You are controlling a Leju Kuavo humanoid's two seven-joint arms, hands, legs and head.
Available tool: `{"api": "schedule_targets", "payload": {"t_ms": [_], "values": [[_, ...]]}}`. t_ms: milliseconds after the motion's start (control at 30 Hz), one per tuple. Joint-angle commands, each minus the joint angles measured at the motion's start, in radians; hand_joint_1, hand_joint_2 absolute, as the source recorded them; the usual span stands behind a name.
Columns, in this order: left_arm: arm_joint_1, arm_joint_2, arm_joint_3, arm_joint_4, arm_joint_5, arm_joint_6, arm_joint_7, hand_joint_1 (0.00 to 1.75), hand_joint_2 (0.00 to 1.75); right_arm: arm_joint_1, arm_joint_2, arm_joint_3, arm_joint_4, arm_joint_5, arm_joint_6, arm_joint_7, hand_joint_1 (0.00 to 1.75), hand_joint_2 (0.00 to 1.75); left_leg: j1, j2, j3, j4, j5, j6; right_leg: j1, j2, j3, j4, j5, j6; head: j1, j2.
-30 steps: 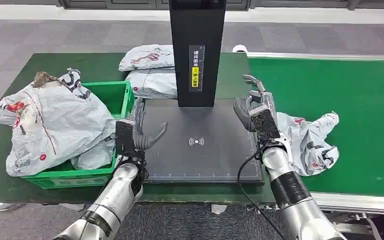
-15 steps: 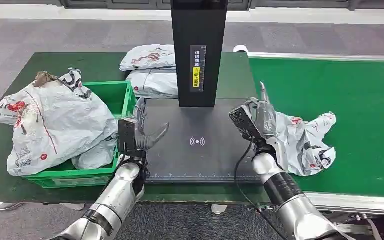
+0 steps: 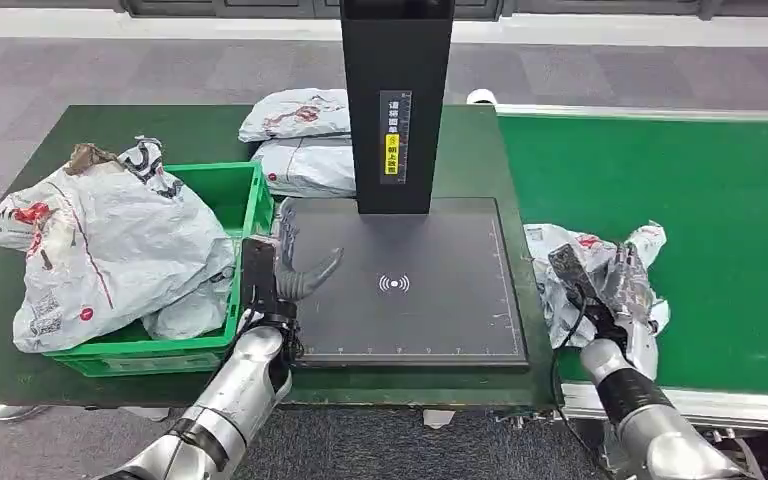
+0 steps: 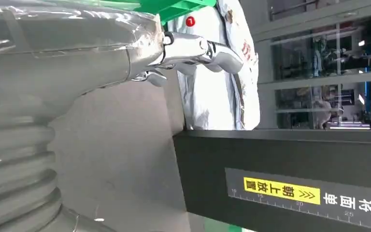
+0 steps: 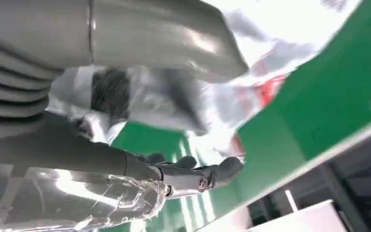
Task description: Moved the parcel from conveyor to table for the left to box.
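Parcel on conveyor, under right robot hand, touching.

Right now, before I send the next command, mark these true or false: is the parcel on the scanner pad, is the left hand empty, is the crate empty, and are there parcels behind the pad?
1. The parcel under the right hand lies on the scanner pad. False: it lies on the green conveyor, beside the pad.
2. The left hand holds nothing. True.
3. The green crate is empty. False: grey parcels fill it.
4. Two parcels are stacked behind the pad, left of the black post. True.
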Motion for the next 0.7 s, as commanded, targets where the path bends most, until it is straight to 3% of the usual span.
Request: {"api": "schedule_targets", "payload": {"t_ms": [33, 167, 200, 333, 367, 467, 533, 567, 600, 700], "values": [[-0.046, 0.01, -0.024, 0.056, 0.005, -0.007, 0.01, 0.0, 1.75, -0.054, -0.03, -0.076, 0.124, 0.011, 0.005, 0.022, 0.0, 1.75, 0.0, 0.001, 0.002, 0.0, -0.001, 0.0, 0.0, -0.002, 0.002, 0.0, -0.001, -0.001, 0.0, 0.0], [-0.047, 0.01, -0.024, 0.056, 0.006, -0.008, 0.01, 0.0, 1.75, -0.057, -0.03, -0.082, 0.13, 0.012, 0.006, 0.035, 0.0, 1.75, 0.0, 0.001, 0.002, 0.0, -0.001, 0.0, 0.0, -0.002, 0.002, 0.0, -0.001, -0.001, 0.0, 0.0], [-0.049, 0.008, -0.026, 0.058, 0.006, -0.01, 0.01, 0.0, 1.75, -0.062, -0.033, -0.087, 0.135, 0.026, 0.001, 0.054, 0.0, 0.0, 0.0, 0.001, 0.001, 0.0, 0.0, 0.0, 0.0, -0.001, 0.001, 0.0, 0.0, -0.001, 0.0, 0.0], [-0.059, 0.0, -0.032, 0.063, 0.004, -0.015, 0.015, 0.0, 1.75, -0.068, -0.045, -0.087, 0.164, 0.053, 0.065, 0.115, 0.0, 0.0, 0.0, 0.0, 0.0, 0.0, 0.0, 0.0, 0.0, -0.001, 0.0, 0.0, 0.0, -0.001, 0.0, 0.0], [-0.062, -0.001, -0.034, 0.064, 0.003, -0.016, 0.016, 0.0, 1.75, -0.066, -0.045, -0.09, 0.172, 0.054, 0.101, 0.129, 0.0, 1.75, 0.0, 0.0, 0.001, 0.0, 0.0, 0.0, 0.0, -0.002, 0.001, 0.0, -0.001, -0.001, 0.0, 0.0], [-0.085, -0.003, -0.044, 0.091, 0.002, -0.037, 0.017, 0.0, 1.75, -0.044, -0.032, -0.109, 0.202, 0.035, 0.39, 0.191, 0.0, 1.75, 0.0, 0.0, 0.001, 0.0, 0.0, 0.0, 0.001, -0.002, 0.001, -0.001, 0.0, -0.001, 0.0, 0.0], [-0.102, -0.003, -0.049, 0.112, 0.0, -0.049, 0.015, 0.0, 1.75, -0.006, -0.003, -0.16, 0.205, -0.023, 0.545, 0.146, 0.0, 1.75, 0.001, -0.001, 0.003, -0.001, 0.0, 0.0, 0.001, -0.004, 0.004, -0.001, -0.001, -0.001, 0.0, 0.0], [-0.106, -0.003, -0.049, 0.117, -0.001, -0.048, 0.012, 0.0, 1.75, 0.007, 0.007, -0.167, 0.203, -0.028, 0.561, 0.129, 0.21, 1.75, 0.001, -0.001, 0.002, -0.001, 0.0, -0.001, 0.001, -0.003, 0.003, -0.002, -0.001, -0.001, 0.0, 0.0], [-0.106, -0.002, -0.046, 0.117, 0.0, -0.043, 0.008, 0.0, 1.75, 0.015, 0.018, -0.148, 0.207, -0.004, 0.554, 0.12, 1.75, 1.75, 0.001, 0.0, 0.003, -0.001, 0.0, -0.001, 0.002, -0.003, 0.004, -0.002, -0.001, -0.001, 0.0, 0.0], [-0.093, 0.008, -0.042, 0.1, -0.002, -0.033, 0.004, 0.0, 1.75, 0.021, 0.056, -0.127, 0.207, 0.023, 0.523, 0.103, 1.75, 1.75, 0.001, 0.001, 0.003, -0.001, -0.001, -0.001, 0.001, -0.001, 0.003, -0.001, 0.0, -0.001, 0.0, 0.0]]}}
